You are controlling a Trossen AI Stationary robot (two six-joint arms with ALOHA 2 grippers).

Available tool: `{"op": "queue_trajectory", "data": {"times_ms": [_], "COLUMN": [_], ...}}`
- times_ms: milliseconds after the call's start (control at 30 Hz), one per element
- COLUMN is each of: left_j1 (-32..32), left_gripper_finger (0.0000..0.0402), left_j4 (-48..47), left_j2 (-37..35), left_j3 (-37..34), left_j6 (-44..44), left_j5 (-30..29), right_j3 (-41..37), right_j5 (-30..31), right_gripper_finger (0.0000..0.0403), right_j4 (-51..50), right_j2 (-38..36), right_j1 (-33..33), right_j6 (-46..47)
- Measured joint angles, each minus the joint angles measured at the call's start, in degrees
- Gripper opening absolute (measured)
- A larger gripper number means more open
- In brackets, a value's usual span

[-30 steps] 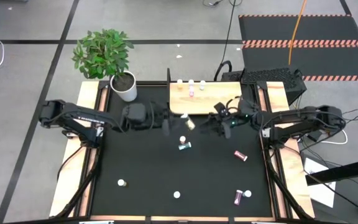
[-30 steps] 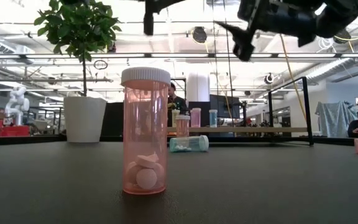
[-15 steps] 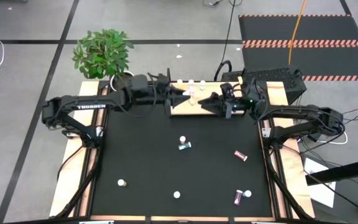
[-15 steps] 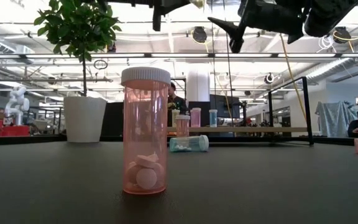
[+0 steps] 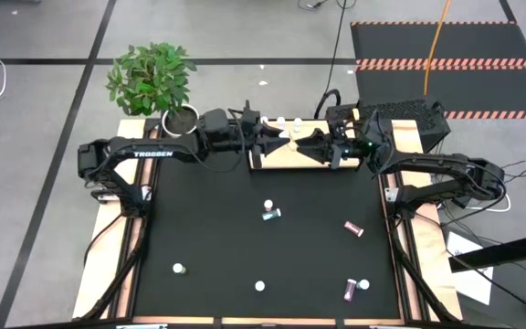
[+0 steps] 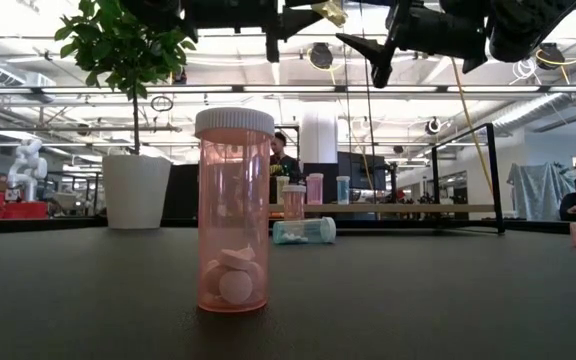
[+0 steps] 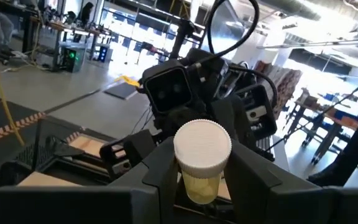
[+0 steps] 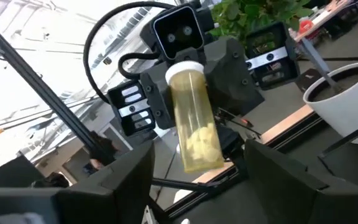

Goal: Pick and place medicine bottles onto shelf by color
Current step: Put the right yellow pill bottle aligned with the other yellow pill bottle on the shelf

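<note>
We hold the yellow bottle [image 7: 202, 163] tight in our left gripper [image 5: 269, 139], up in the air over the shelf [image 5: 343, 153], w/ its white cap pointing toward our right gripper [image 5: 301, 144]. The right gripper is open w/ nothing in it yet, and the bottle sits btwn its two fingers [image 8: 114, 180], lying longways from one arm to the other. We think the next bit is a hand-over, so the right one, which is v. near, must close round the bottle's body.
</note>
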Motion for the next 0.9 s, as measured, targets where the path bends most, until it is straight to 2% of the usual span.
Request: {"op": "queue_trajectory", "data": {"times_ms": [133, 300, 600, 767, 900], "left_j1": [0.53, 0.52, 0.04, -0.56, -0.90], "left_gripper_finger": [0.0118, 0.0118, 0.0118, 0.0118, 0.0118], "left_j4": [0.04, 0.49, 1.39, 1.75, -1.09], "left_j2": [0.00, 0.00, -0.04, -0.04, -0.01], "left_j3": [0.00, 0.00, 0.02, 0.02, 0.02], "left_j6": [0.85, 6.03, 5.23, -1.21, -5.78], "left_j5": [-0.30, -1.85, -1.85, -5.81, -8.82], "right_j3": [0.00, 0.00, -0.02, -0.02, -0.02], "right_j5": [-1.17, -2.28, -1.53, -0.43, 6.14], "right_gripper_finger": [0.0218, 0.0191, 0.0159, 0.0152, 0.0161], "right_j4": [0.10, 0.24, 1.65, 1.95, 1.50], "right_j2": [0.10, 0.33, 0.33, 0.33, 0.33], "right_j1": [-0.05, -0.35, -0.66, -0.64, -0.34], "right_j6": [0.00, 0.19, 0.84, -1.95, -7.82]}}
